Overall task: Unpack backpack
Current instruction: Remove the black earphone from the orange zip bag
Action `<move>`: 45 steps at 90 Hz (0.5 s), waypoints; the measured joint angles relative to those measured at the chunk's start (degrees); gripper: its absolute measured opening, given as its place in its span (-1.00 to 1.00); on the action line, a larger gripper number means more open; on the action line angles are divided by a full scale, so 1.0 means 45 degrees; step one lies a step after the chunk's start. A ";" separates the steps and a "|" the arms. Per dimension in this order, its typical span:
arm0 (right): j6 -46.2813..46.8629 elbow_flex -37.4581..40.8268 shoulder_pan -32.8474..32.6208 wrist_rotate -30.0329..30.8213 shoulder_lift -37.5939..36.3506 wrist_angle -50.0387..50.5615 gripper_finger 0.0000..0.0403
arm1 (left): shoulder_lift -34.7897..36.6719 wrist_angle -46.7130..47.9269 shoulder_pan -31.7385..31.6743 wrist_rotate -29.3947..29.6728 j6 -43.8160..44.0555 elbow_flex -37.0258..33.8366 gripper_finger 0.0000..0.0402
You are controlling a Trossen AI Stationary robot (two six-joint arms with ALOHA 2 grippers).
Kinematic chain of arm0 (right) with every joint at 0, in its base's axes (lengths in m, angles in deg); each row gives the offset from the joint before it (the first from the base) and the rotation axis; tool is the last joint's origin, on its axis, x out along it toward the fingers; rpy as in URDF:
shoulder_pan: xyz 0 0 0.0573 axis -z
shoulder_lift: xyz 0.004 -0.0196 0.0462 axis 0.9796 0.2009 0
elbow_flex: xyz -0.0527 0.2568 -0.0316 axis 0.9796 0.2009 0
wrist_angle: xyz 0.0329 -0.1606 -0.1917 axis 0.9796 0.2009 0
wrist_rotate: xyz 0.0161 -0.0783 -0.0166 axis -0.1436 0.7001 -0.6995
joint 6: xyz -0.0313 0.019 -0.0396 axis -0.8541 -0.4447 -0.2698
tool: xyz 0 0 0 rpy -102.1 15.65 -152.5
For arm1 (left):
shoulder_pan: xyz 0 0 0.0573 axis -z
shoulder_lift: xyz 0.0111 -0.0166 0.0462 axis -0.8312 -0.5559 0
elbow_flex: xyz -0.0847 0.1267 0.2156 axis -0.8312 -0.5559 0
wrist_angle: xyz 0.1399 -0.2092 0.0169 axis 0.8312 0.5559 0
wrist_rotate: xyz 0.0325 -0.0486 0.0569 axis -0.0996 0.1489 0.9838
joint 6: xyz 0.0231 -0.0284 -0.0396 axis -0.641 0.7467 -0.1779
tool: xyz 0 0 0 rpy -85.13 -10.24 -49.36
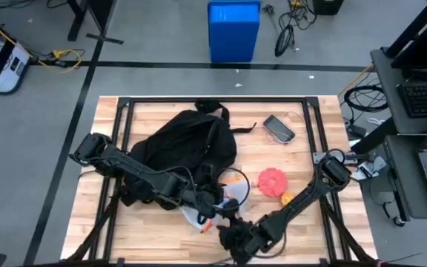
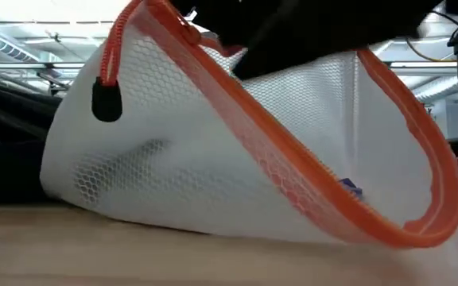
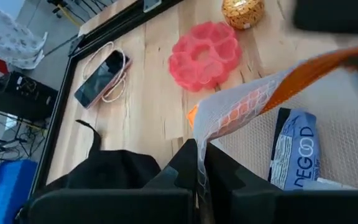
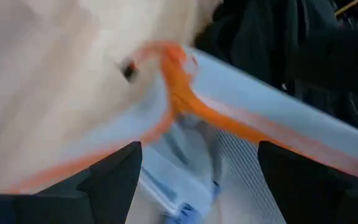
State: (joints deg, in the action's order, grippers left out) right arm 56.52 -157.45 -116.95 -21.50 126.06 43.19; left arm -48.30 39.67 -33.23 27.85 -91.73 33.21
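pouch came out of the bag, one end held up.

left gripper point(image 3: 199, 186) pinched the white mesh pouch point(image 2: 237, 175) by its orange zip edge, near the table's front. right gripper point(image 1: 232, 239) sat just beside the pouch, fingers spread wide. i think the next move was to set the pouch flat and let go. the backpack point(image 1: 187, 148) lay just behind the left gripper. a pink toy point(image 1: 272, 180) and a phone point(image 1: 279, 128) lay further out.
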 joint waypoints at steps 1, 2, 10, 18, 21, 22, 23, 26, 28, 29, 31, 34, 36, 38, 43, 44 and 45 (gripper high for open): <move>-0.0039 0.0000 0.0038 -0.0025 0.0000 0.0106 0.52 | 0.0000 0.0020 0.0002 0.0002 0.0003 0.0000 -1.00; -0.0063 0.0000 0.0076 -0.0059 0.0000 0.0214 0.52 | 0.0000 0.0034 0.0002 0.0002 0.0003 0.0000 -1.00; 0.0123 0.0000 0.0248 -0.0630 0.0002 0.0879 0.52 | 0.0000 0.0184 0.0050 0.0002 0.0000 0.0000 -1.00; 0.0807 0.0000 0.0267 -0.0744 0.0002 0.1759 0.52 | 0.0000 0.0178 0.0060 0.0002 -0.0002 0.0000 -1.00; 0.0979 0.0000 0.0257 -0.0739 0.0000 0.2014 0.52 | 0.0000 0.0178 0.0060 0.0002 -0.0002 0.0000 -1.00; 0.1020 0.0000 0.0257 -0.0736 0.0000 0.2077 0.52 | 0.0000 0.0180 0.0060 0.0002 -0.0002 0.0000 -1.00; 0.1050 0.0000 0.0257 -0.0733 0.0000 0.2136 0.52 | 0.0000 0.0177 0.0060 0.0002 -0.0002 0.0000 -1.00; 0.1099 0.0000 0.0265 -0.0716 0.0000 0.2258 0.52 | 0.0000 0.0176 0.0060 0.0003 -0.0002 0.0000 -1.00; 0.1091 0.0000 0.0267 -0.0717 0.0000 0.2311 0.52 | 0.0000 0.0176 0.0060 0.0006 -0.0002 0.0000 -1.00; 0.1081 0.0000 0.0269 -0.0718 0.0000 0.2315 0.52 | 0.0000 0.0174 0.0060 0.0004 -0.0002 0.0000 -1.00; 0.1027 0.0000 0.0290 -0.0718 0.0003 0.2306 0.52 | 0.0000 0.0164 0.0060 0.0002 -0.0002 0.0000 -1.00; 0.0875 0.0000 0.0322 -0.0721 0.0019 0.2246 0.52 | 0.0000 0.0142 0.0060 0.0002 -0.0002 0.0000 -1.00; 0.0713 0.0000 0.0352 -0.0719 0.0066 0.2141 0.52 | 0.0000 0.0121 0.0060 0.0002 -0.0002 0.0000 -1.00; 0.0529 0.0000 0.0401 -0.0727 0.0115 0.2008 0.52 | 0.0000 0.0112 0.0060 0.0001 -0.0002 0.0000 -1.00; -0.0014 0.0000 0.0505 -0.0915 0.0323 0.1921 0.52 | 0.0000 0.0109 0.0060 -0.0016 -0.0002 0.0000 -1.00; -0.0086 0.0000 0.0542 -0.0971 0.0393 0.1910 0.52 | 0.0000 0.0112 0.0060 -0.0023 -0.0002 0.0000 -1.00; -0.0154 0.0000 0.0573 -0.1029 0.0461 0.1897 0.52 | 0.0000 0.0112 0.0060 -0.0023 -0.0002 0.0000 -1.00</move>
State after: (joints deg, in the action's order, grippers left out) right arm 55.83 -157.45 -114.38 -26.13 128.14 51.73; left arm -48.30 40.18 -32.96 27.74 -91.74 33.21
